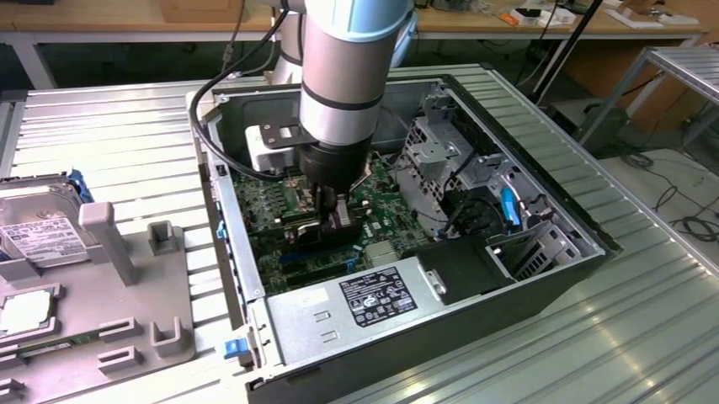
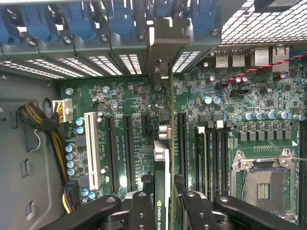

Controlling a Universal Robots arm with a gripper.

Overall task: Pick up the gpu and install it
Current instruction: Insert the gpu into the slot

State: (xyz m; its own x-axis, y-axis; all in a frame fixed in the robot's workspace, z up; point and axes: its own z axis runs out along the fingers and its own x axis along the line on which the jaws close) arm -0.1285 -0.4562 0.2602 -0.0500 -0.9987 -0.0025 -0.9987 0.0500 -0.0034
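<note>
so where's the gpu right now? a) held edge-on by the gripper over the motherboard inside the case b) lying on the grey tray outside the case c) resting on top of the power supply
a: the gripper clamps the gpu edge-on above the motherboard, inside the open case.

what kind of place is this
Probably a robotics lab or electronics workshop: an open computer case lies on a metal table, parts sit in a gray holder, and cluttered workbenches stand behind.

The arm (image 1: pixel 343 76) stood nearly vertical over the open computer case, its wrist pointing straight down. The gripper (image 1: pixel 337 220) reached low inside, toward the exterior view's left half, with its black fingers (image 2: pixel 140 211) clamped on the gpu (image 2: pixel 161 167), held edge-on.
</note>
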